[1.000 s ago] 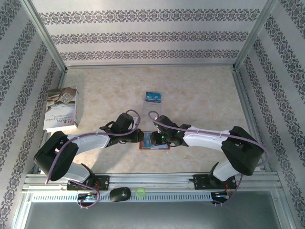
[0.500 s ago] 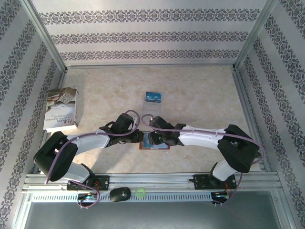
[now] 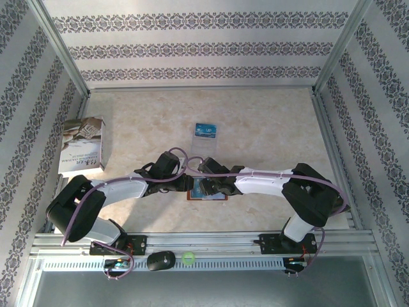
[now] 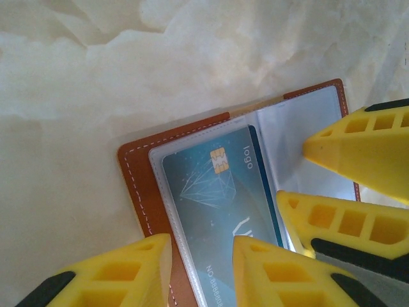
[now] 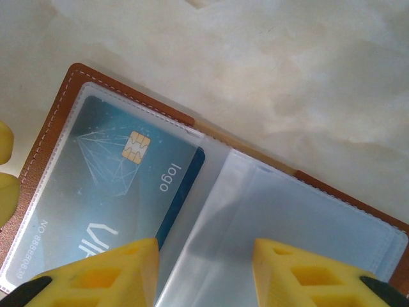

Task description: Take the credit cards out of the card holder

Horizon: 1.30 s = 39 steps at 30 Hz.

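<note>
**Top view.** Your card holder [image 3: 203, 194] lies opened flat on the table [image 3: 275, 128], near the front edge and midway between the arm bases. Its long axis runs left to right. Your left gripper [image 3: 190, 185] covers only its back-left corner and your right gripper [image 3: 210, 187] its right half; from here you cannot tell how wide either stands. Farther back, well apart from the holder, a loose blue card [image 3: 206, 130] sits at the far end of a pale translucent sheet [image 3: 206, 147], its long axis also left to right. A white-grey booklet [image 3: 82, 147] is at the left side.

**Left wrist view.** This shows you what the arms partly cover from above: one credit card [image 4: 214, 198], blue with a gold chip, tucked in a clear sleeve on the holder's left page.
- Card axis: it runs from the chip end at the top down toward your fingers, slightly tilted.
- Left fingers [image 4: 137, 272]: moderately apart, nothing pinched. One is at the stitched brown border, the other over the card.
- Right gripper's fingers [image 4: 358, 147]: they reach in from the right, over the second sleeve.

**Right wrist view.** Same card, slanting from the top down to lower left, with the printed number at the lower end.
- Also visible here: the fold and most of the second sleeve, pale plastic over grey lining.
- Right fingers [image 5: 108, 275]: partway open, straddling the fold, gripping nothing.
- Left fingertips [image 5: 5, 188]: they show at the left edge.
</note>
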Available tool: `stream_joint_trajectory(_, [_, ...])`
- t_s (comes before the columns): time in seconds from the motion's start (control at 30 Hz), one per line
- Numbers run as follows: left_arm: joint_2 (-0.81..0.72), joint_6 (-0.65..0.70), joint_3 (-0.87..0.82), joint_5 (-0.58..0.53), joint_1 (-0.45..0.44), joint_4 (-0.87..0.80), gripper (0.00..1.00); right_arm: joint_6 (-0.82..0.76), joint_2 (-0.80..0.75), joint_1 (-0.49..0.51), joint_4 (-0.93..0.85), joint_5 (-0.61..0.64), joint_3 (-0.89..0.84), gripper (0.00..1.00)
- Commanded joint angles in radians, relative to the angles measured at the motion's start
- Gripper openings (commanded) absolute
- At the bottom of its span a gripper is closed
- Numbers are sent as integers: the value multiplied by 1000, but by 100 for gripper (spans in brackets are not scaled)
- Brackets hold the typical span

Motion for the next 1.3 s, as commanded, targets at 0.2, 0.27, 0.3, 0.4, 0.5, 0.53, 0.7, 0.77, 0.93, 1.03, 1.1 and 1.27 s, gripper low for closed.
stream_joint_trajectory(0.2, [33,11,25,6,-23,4,32,7,-15,17,19,31,-24,45])
stream_joint_trajectory(0.27, [38,12,28,6,-25,4,32,-1,-8,20,14,24,-18,46])
stream_joint_trajectory(0.3, [42,11,28,6,-25,5,32,-4,-1,24,13,21,-15,46])
stream_joint_trajectory(0.4, [48,11,31,6,-25,5,32,0,26,32,-7,35,-4,46])
stream_joint_trajectory(0.5, [52,9,31,2,-25,5,32,22,38,37,-35,72,-4,44])
stream_joint_trajectory(0.53, [51,10,32,1,-25,5,32,31,43,38,-47,84,-4,44])
stream_joint_trajectory(0.7, [50,12,36,-9,-25,-6,33,87,44,53,-124,179,-8,42])
stream_joint_trajectory(0.77, [48,12,35,-11,-26,-9,33,109,32,59,-143,209,-16,42])
stream_joint_trajectory(0.93, [28,13,35,-15,-25,-18,33,124,-17,74,-160,260,-15,44])
stream_joint_trajectory(1.03, [8,14,43,-15,-26,-23,34,110,-70,86,-145,280,-11,46])
stream_joint_trajectory(1.1, [1,16,51,-9,-25,-27,34,108,-108,88,-139,289,-11,46])
stream_joint_trajectory(1.27, [20,12,74,-3,-49,-8,22,103,-164,50,-6,88,-67,32])
